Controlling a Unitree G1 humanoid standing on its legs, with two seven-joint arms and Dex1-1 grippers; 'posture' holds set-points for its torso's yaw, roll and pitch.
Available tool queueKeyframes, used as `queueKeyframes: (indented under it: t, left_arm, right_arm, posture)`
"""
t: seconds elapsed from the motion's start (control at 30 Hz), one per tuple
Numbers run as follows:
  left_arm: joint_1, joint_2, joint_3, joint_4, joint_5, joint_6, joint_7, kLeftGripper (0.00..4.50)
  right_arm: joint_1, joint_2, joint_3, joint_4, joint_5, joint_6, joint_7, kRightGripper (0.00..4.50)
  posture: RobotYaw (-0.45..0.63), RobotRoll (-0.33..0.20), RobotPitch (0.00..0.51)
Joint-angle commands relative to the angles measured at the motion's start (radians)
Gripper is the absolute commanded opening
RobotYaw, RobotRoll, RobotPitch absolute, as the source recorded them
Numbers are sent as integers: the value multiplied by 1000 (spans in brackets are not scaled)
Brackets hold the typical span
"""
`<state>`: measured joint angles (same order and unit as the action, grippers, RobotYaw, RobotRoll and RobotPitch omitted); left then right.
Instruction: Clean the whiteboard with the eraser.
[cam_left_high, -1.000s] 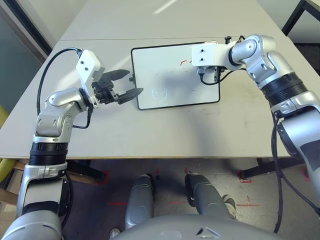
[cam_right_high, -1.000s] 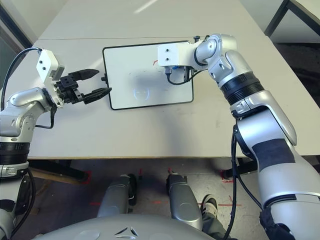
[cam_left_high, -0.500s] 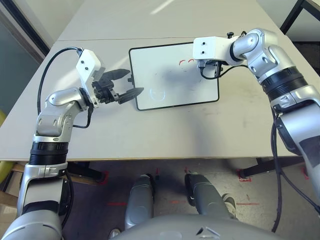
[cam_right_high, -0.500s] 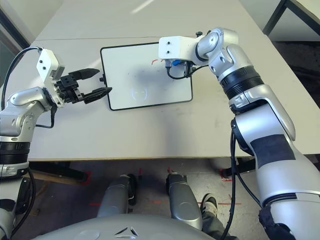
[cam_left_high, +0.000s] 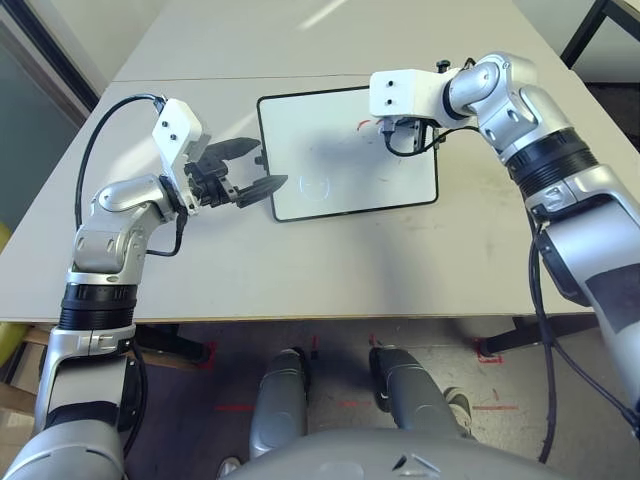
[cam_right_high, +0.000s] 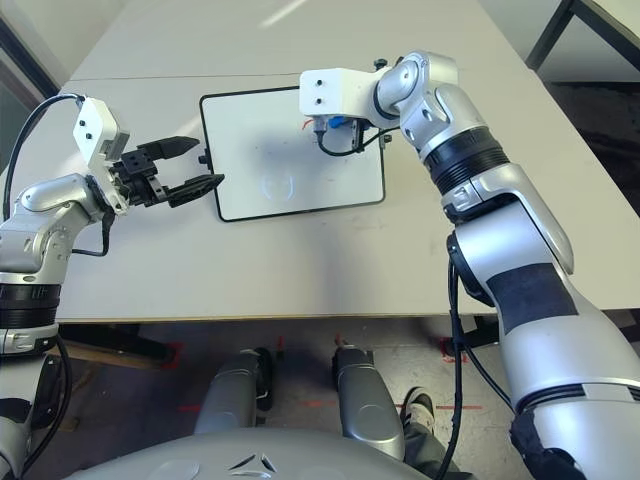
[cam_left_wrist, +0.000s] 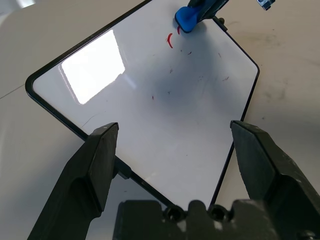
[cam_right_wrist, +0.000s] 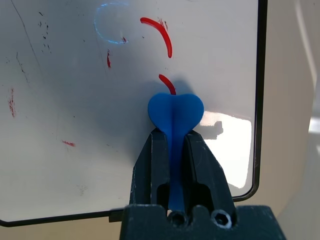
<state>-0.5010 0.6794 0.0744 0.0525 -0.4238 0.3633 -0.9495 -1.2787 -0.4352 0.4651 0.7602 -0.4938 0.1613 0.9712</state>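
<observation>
My right gripper (cam_right_wrist: 172, 137) is closed on the pinched middle of the eraser (cam_right_wrist: 175, 112), over the whiteboard (cam_left_high: 340, 180), towards its far right corner. The eraser's long axis runs out along my fingers; its free end lies at the tail of a red stroke (cam_right_wrist: 167, 84), the remaining marks beyond. Right arm nearer; finding: push forward along that axis. My left gripper (cam_left_wrist: 175, 145) stands wide, empty, at the board's left edge.
</observation>
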Motion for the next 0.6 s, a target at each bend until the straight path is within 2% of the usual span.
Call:
queueKeyframes:
  t: [0.03, 0.6]
  left_arm:
    - [15, 0, -3, -21, 11, 4, 5, 4500]
    - [31, 2, 0, -36, 6, 11, 15, 4500]
  right_arm:
    - [-4, 21, 16, 29, -11, -12, -8, 124]
    - [-4, 97, 23, 14, -15, -23, -11, 124]
  posture:
    - [-111, 0, 130]
    - [-103, 0, 136]
